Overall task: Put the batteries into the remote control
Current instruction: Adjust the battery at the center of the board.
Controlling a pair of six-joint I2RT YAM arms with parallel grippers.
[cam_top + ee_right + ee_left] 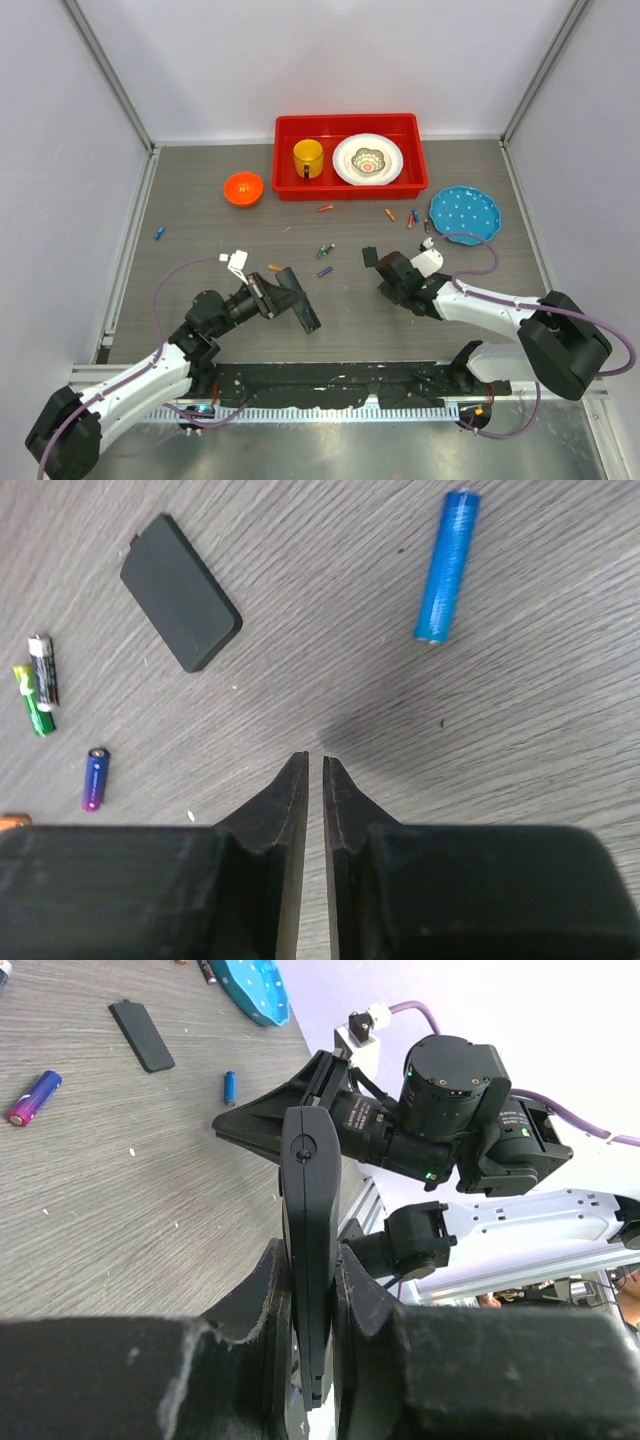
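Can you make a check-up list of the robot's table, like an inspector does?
Surface: grey wood-grain tabletop, no spills seen.
Job's things: slim black plastic remote control held edge-on off the table; a slim blue cylinder battery and a green battery lying loose among others; flat black cover piece on the table.
Clutter: round orange bowl; red plastic tray holding a yellow mug and a white plate; blue spotted plate.
Grippers: left gripper shut on the remote control; right gripper almost shut, empty.
Cables: purple cable looped on each arm, no knots seen.
Surroundings: plain white walls.
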